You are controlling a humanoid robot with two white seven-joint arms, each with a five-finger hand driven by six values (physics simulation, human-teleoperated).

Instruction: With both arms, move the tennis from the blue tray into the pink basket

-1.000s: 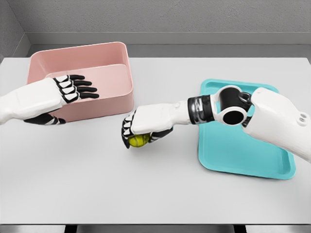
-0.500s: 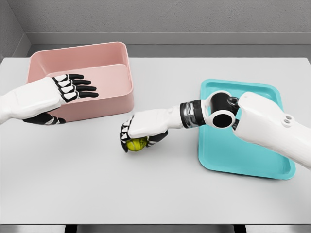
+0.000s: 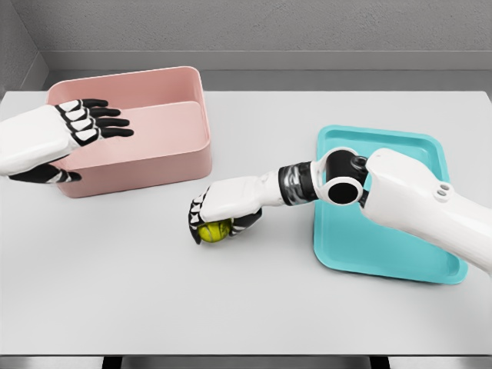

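A: Far left, first item?
B: Left hand [image 3: 58,134] — white shell, black fingers [image 3: 108,123] stretched out flat, holding nothing. It hovers over the left end of the pink basket [image 3: 165,157], thumb below the palm.

A: The basket itself?
B: Rectangular, open-topped, rounded corners, standing on the pale grey surface [image 3: 246,300] at upper left. Nothing shows inside it.

A: Next entry, moving right.
B: Right hand [image 3: 223,207], just in front of the basket's near right corner, apart from it. Palm down, fingers curled over the tennis ball [image 3: 214,230], closed on it from above.

A: Location of the ball?
B: Yellow-green, under that palm, low against the surface between basket and tray; I cannot tell whether it touches the surface.

A: And the arm?
B: White forearm with a black-and-grey wrist band, running right across the tray's left edge to a round elbow joint.

A: Last item?
B: Blue tray [image 3: 415,250] — turquoise, shallow, raised rim, at right, partly covered by the right arm.
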